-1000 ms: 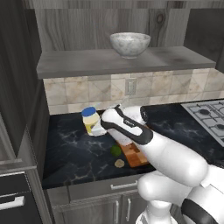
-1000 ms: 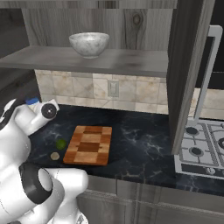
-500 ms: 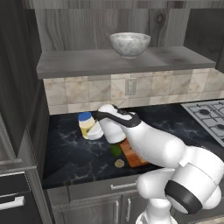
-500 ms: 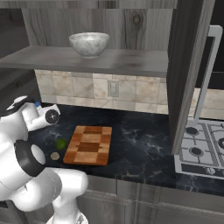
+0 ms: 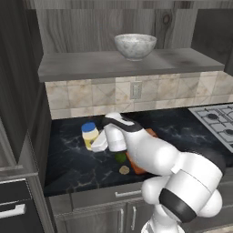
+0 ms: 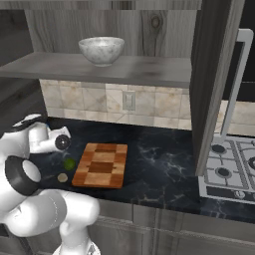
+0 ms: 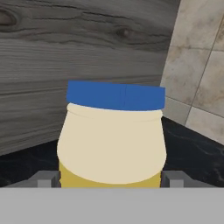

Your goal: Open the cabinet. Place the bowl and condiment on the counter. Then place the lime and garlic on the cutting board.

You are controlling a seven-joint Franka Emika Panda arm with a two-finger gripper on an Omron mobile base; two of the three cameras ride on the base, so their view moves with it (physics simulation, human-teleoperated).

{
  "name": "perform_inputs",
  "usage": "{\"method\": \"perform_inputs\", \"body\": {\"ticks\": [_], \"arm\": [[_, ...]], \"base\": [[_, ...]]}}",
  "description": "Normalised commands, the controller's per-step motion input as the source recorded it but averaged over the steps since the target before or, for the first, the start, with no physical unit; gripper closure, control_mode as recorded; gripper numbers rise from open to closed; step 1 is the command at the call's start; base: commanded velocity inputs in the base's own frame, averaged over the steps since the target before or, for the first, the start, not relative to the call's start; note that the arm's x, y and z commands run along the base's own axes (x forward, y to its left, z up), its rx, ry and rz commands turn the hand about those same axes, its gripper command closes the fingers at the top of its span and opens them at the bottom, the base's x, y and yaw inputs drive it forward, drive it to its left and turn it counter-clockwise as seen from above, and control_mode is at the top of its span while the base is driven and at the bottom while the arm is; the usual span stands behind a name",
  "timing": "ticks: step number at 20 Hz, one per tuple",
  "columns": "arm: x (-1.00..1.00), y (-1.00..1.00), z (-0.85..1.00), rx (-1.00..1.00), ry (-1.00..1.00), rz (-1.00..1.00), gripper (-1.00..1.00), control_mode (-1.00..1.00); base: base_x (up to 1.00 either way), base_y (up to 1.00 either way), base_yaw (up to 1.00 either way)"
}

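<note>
My gripper [image 5: 94, 144] [image 7: 111, 181] is shut on the condiment [image 5: 90, 134] [image 7: 113, 140], a pale jar with a blue lid, held upright low over the back left of the counter [image 5: 73, 166]. A finger presses on each side of the jar. The bowl [image 5: 135, 45] [image 6: 101, 50] stands on the shelf inside the open cabinet [image 6: 215, 84]. On the counter in front of my arm lie the lime [image 5: 120, 157] [image 6: 69, 163] and the garlic [image 5: 124, 169] [image 6: 62, 177], just left of the cutting board [image 6: 101, 164]. My arm hides most of the board in the left base view.
The open right cabinet door with its long handle [image 6: 233, 94] hangs over the counter's right part. A stove [image 6: 230, 169] adjoins the counter on the right. A tall dark unit [image 5: 16, 113] walls off the left. Bare counter [image 6: 159, 159] lies right of the board.
My arm has swung left and down with the jar in its fingers, carrying it toward the counter's back left corner. Bowl, lime, garlic and board have not moved.
</note>
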Motion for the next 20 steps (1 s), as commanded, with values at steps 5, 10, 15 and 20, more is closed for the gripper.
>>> {"method": "perform_inputs", "body": {"ticks": [5, 10, 15, 20], "arm": [[0.13, 0.08, -0.28, 0.02, 0.0, 0.0, 1.0, -1.0], [0.25, 0.17, -0.3, 0.0, 0.0, 0.0, 1.0, -1.0], [0.26, 0.19, -0.33, 0.0, 0.0, 0.0, 1.0, -1.0], [0.17, 0.14, -0.36, 0.0, 0.0, 0.0, 1.0, -1.0]], "base": [[0.0, 0.0, 0.0], [0.0, 0.0, 0.0], [0.0, 0.0, 0.0], [0.0, 0.0, 0.0]]}}
